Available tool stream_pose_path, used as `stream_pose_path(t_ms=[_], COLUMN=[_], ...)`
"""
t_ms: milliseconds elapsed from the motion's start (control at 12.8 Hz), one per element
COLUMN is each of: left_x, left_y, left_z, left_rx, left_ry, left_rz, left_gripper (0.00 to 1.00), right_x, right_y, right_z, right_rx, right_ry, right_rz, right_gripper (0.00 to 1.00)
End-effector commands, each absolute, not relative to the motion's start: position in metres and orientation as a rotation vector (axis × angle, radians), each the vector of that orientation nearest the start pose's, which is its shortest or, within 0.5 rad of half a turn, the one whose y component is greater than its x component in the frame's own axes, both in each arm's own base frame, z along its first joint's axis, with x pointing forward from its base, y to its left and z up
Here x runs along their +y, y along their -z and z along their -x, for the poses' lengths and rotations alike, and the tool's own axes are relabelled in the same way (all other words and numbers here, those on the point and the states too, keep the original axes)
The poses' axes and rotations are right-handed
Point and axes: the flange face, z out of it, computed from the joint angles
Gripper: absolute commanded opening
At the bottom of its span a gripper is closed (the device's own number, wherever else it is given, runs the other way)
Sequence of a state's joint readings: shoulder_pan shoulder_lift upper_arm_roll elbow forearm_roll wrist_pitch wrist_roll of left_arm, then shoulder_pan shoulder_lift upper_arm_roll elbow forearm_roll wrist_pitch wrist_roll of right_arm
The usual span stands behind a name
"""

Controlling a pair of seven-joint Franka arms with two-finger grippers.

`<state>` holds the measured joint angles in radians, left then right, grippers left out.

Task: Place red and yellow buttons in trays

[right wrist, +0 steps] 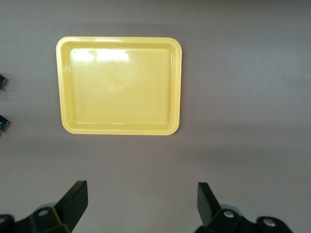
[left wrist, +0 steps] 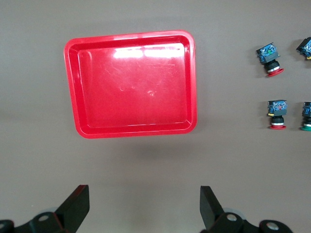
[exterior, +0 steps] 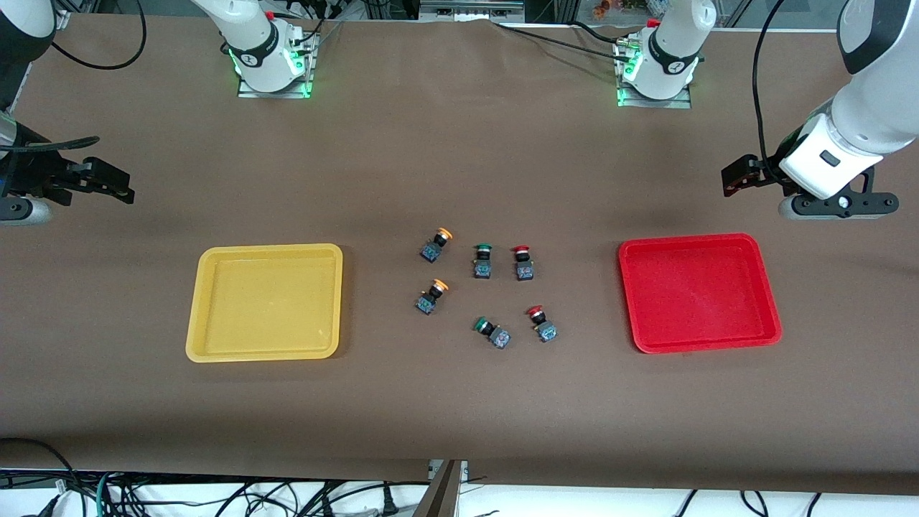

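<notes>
The yellow tray [exterior: 264,303] lies empty at lower left of the front view, the red tray [exterior: 699,293] at lower right; the left gripper [left wrist: 145,208] hangs spread at upper right, the right gripper [right wrist: 142,205] spread at upper left; red and yellow buttons [exterior: 523,262] cluster mid-frame among green-capped switches [exterior: 482,260]; so tightly packed, a descending finger risks knocking a neighbour or seizing a green one.

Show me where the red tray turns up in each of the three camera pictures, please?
Front view: the red tray lies on the table toward the left arm's end, beside the buttons.
Left wrist view: it fills the upper middle, above the open left gripper.
Right wrist view: not in it.
Shared landmark: the red-capped button nearest the tray.
</notes>
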<state>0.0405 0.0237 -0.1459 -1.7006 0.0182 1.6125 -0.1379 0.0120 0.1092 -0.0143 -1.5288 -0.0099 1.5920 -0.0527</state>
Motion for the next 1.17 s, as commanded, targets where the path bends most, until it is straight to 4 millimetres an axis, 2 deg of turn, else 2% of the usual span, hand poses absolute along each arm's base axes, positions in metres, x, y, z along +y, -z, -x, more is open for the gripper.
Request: stream_pose_path(t_ms=[0,391,860,939,1017,1095], left_x=[-0.05,-0.051,-0.057,-0.055,-0.053,-0.053], left_y=[-0.562,-0.56,-0.557,-0.555,-0.565,-0.558], left_z=[-0.561,-0.562,-0.563,-0.565,-0.571,-0.581], left_rx=[-0.062,-0.141,-0.129,-0.137,-0.147,-0.156], left_ry=[-0.124,-0.135,-0.14,-0.146,-0.115,-0.135], left_rz=[3.118,3.126,3.126,3.131,3.151,3.174], left_gripper=[1.0,1.0,1.0,1.0,1.0,1.0], right_x=[-0.002,-0.003,-0.004,-0.007,-0.007,-0.003], right_y=[-0.589,-0.589,-0.586,-0.583,-0.58,-0.572], right_z=[-0.591,-0.591,-0.598,-0.602,-0.605,-0.61], right_rx=[-0.087,-0.085,-0.102,-0.1,-0.101,-0.111], right_ry=[-0.058,-0.058,-0.025,-0.013,0.001,0.002], right_rz=[3.144,3.144,3.151,3.152,3.152,3.155], right_gripper=[1.0,1.0,1.0,1.0,1.0,1.0])
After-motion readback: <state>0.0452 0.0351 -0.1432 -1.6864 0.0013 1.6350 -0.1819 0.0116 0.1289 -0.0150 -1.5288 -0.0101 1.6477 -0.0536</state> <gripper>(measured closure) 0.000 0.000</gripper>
